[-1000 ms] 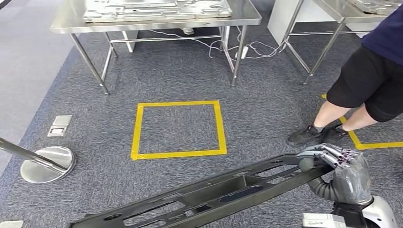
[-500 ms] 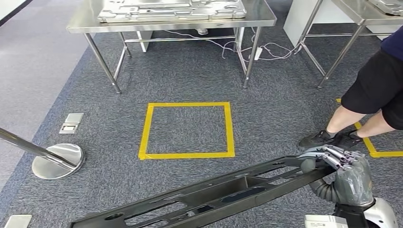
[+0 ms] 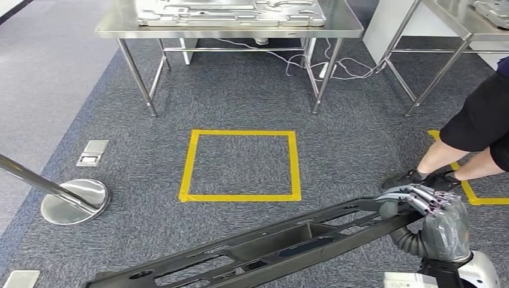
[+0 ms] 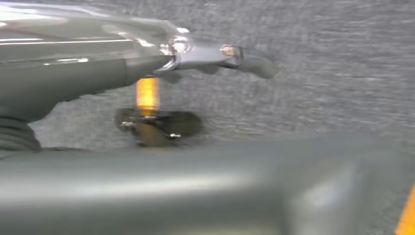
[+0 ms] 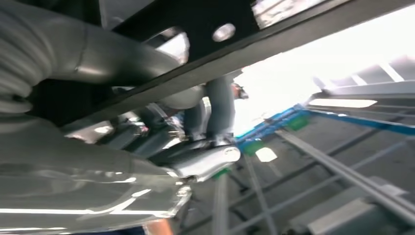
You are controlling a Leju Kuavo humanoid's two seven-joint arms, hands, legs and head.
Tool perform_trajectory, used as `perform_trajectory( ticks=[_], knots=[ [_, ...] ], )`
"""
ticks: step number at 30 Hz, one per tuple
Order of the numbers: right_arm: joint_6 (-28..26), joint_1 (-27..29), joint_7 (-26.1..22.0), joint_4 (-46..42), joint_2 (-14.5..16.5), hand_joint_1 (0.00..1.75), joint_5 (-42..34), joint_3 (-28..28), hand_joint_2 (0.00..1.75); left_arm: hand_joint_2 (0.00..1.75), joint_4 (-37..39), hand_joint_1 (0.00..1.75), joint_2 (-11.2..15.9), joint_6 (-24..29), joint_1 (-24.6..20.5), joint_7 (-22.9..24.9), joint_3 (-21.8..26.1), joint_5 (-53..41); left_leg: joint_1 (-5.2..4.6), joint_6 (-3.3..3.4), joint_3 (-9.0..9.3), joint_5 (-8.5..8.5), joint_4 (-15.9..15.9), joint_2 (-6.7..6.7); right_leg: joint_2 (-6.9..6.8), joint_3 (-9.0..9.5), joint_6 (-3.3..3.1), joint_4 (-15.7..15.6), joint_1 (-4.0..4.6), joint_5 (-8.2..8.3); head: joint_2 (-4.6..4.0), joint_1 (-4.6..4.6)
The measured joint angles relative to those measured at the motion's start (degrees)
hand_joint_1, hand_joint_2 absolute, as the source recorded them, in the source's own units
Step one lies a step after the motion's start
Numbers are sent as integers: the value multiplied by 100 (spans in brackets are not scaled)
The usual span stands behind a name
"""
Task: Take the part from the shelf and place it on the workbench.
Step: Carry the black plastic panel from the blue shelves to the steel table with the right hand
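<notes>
Low in the head view, above the carpet: one long dark part, carried.

Part (image 3: 282, 240): long, dark, frame-like piece with several oblong cut-outs; it runs slantwise from the lower left of the head view up to the right hand, off the floor and well apart from the workbench.

Right hand (image 3: 429, 210): grips the right end of the part, grey thumb under it, metal fingers (image 3: 420, 195) curled over its upper edge; the right wrist view shows the dark bar (image 5: 254, 34) crossing just over the fingers.

Left hand (image 4: 98, 58): seen in the left wrist view, blurred, one finger (image 4: 235, 53) stretched out above the carpet; a broad grey blurred surface lies beside it, and whether the hand holds it cannot be told.

Workbench (image 3: 120, 27): steel table at the far side of the floor, on thin legs, bearing a pale pressed metal panel (image 3: 231, 12).

Cables (image 3: 312, 60): white, loose on the carpet under the workbench.

Taped square (image 3: 240, 165): yellow outline on the grey carpet, between part and workbench.

Second table (image 3: 447, 24): steel, to the right of the workbench.

Person (image 3: 480, 120): stands at the right, dark shorts, black shoes (image 3: 417, 179) close to the right hand.

Stanchion base (image 3: 75, 201): round polished disc at the left, with a slanting pole.

Floor box (image 3: 92, 153): small metal plate beyond the disc.
</notes>
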Motion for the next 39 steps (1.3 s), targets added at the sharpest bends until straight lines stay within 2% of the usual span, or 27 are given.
perform_trajectory(
  ticks=[2, 3, 6, 8, 9, 12, 13, 17, 28, 30, 32, 34, 35, 37, 38, 39],
  knots=[
    [2, -17, 0, 2, 5, 175, -4, -2, 175, 175, 1, 0, -1, -53, 1, 43, 31, 25, 9, 16, 26, 0, -23, -2, 4, 40, -141, -40, 12, 7, 0, 2],
    [3, -21, 1, 3, 7, 175, -6, -1, 175, 175, 1, 0, -2, -71, 1, 60, 43, 36, 2, 29, 33, -7, -22, -2, 5, 56, -159, -56, 12, 8, 0, 2],
    [7, -29, 1, 3, 9, 175, -5, -1, 175, 175, 2, 0, -4, -89, -2, 80, 80, 65, -22, 65, 39, -20, -21, -1, 5, 72, -151, -89, 4, 36, 0, 3],
    [7, -31, 1, 3, 12, 175, -5, -1, 175, 175, 2, 0, -4, -101, -2, 84, 101, 76, -35, 79, 39, -25, -19, -1, 5, 76, -111, -104, -4, 48, 0, 3],
    [8, -32, 1, 3, 14, 175, -5, -1, 175, 175, 2, 0, -4, -113, -1, 85, 107, 76, -40, 84, 39, -27, -18, -1, 5, 79, -68, -113, -9, 51, 0, 3],
    [14, -33, 1, 4, 19, 175, -4, 2, 175, 175, 2, 0, -4, -138, -1, 86, 112, 70, -51, 89, 38, -30, -14, -1, 5, 93, 148, -145, -33, 52, 0, 3],
    [15, -33, 1, 4, 20, 175, -4, 3, 175, 175, 2, 0, -4, -139, -1, 86, 112, 69, -52, 89, 39, -30, -14, -1, 5, 95, 192, -151, -38, 51, 0, 3],
    [22, -35, 1, 6, 25, 175, 0, 7, 175, 175, 2, 0, -4, -143, 0, 86, 113, 62, -43, 88, 45, -30, -17, -1, 4, 92, 208, -142, -29, 45, 0, 3],
    [72, -71, 22, 9, 28, 175, 12, 13, 175, 175, 2, 0, -4, -146, 1, 129, 113, 85, -29, 86, 54, -29, -20, 0, 4, 89, 195, -118, -20, 35, 0, 3],
    [83, -82, 34, 12, 30, 175, 12, 16, 175, 175, 2, 0, -3, -146, 0, 136, 113, 90, -50, 111, 49, -40, -3, -2, 0, 94, 220, -143, -35, 50, 0, 2],
    [83, -98, 44, 15, 32, 175, 13, 19, 175, 175, 2, 0, -2, -147, -1, 139, 114, 93, -63, 174, 79, -24, -52, 0, -7, 117, 258, -176, -55, 56, 0, 2],
    [83, -113, 49, 19, 32, 175, 14, 19, 175, 175, 2, 0, -4, -151, -5, 140, 115, 95, -48, 241, 164, 27, -183, 14, 1, 56, 238, 14, -47, -82, 0, 3],
    [83, -117, 51, 23, 31, 175, 14, 18, 175, 175, 2, 0, -5, -153, -6, 141, 115, 97, -41, 269, 203, 46, -231, 21, 12, -66, 213, 281, -39, -230, 0, 4],
    [83, -119, 55, 38, 30, 175, 13, 18, 175, 175, 2, 0, -6, -158, -8, 145, 116, 101, -65, 291, 223, 40, -243, 25, 31, -483, 172, 1058, -14, -563, 0, 6],
    [83, -117, 57, 48, 30, 175, 12, 19, 175, 175, 2, 0, -6, -161, -4, 148, 117, 103, -77, 293, 230, 29, -240, 22, 37, -666, 167, 1360, -7, -634, 0, 5],
    [83, -116, 58, 57, 30, 175, 12, 19, 175, 175, 2, 0, -6, -163, 2, 150, 117, 103, -86, 288, 243, 13, -236, 17, 39, -761, 163, 1476, -3, -591, 0, 4]
  ],
)
